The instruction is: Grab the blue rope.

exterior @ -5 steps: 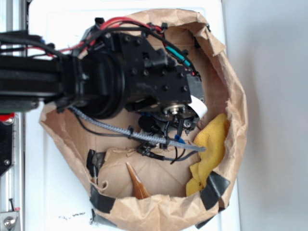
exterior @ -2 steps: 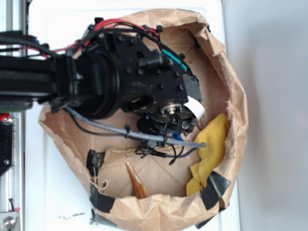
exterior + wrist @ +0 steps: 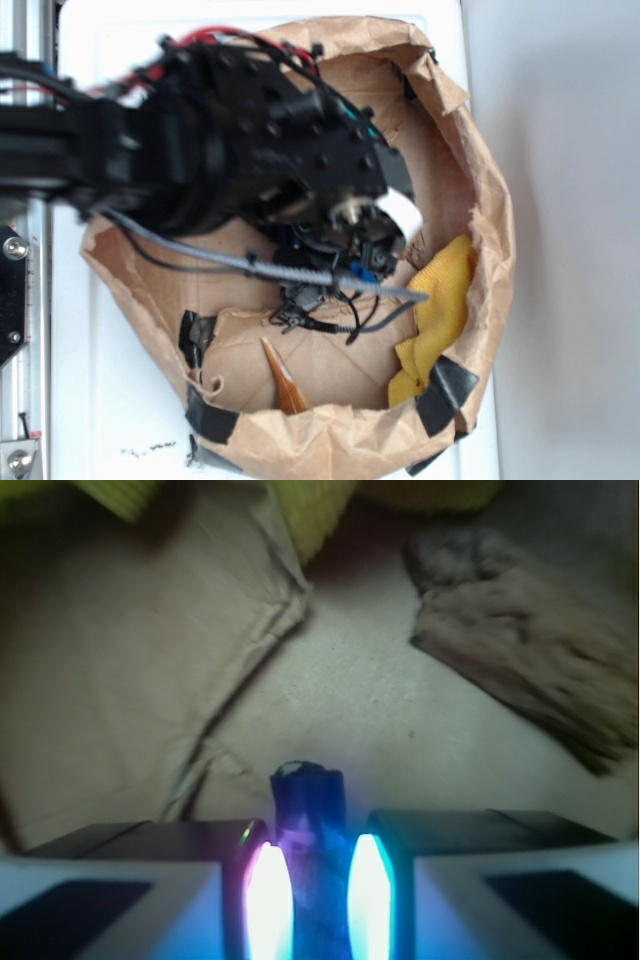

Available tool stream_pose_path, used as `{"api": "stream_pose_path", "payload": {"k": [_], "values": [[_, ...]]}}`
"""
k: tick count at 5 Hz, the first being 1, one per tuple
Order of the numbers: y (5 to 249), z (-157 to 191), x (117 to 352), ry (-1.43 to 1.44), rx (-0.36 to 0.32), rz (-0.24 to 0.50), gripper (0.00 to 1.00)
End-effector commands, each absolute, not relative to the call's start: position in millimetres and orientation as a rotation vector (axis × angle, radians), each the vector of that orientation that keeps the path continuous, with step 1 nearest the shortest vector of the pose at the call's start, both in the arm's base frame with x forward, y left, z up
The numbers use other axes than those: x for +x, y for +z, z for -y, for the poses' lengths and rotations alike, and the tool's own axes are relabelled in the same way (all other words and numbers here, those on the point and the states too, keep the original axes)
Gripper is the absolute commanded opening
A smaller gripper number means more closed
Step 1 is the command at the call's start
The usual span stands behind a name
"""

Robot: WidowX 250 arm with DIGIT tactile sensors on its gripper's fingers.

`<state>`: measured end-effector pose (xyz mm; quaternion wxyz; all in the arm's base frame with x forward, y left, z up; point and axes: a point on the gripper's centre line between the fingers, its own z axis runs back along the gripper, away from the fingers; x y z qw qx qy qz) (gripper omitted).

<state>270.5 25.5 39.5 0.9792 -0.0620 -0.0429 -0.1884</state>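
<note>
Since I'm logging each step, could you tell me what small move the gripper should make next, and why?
Probably lift straight up a little. In the wrist view the gripper is shut on the blue rope, whose end sticks out between the fingers, above the brown paper.

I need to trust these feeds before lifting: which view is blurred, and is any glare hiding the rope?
Exterior view: the black arm is motion-smeared; brown paper bag and yellow cloth stay sharp. Wrist view: soft focus throughout, glowing strips flaring beside the dark navy rope end between the end effector pads.
</note>
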Motion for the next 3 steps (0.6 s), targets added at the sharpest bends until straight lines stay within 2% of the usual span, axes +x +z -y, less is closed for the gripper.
{"api": "stream_pose_path", "payload": {"k": [1, 2, 3], "values": [[145, -34, 255, -0.221, -0.077, 0.208, 0.00], [170, -33, 252, -0.135, -0.038, 0.227, 0.00], [186, -33, 257, -0.073, -0.028, 0.221, 0.00]]}}
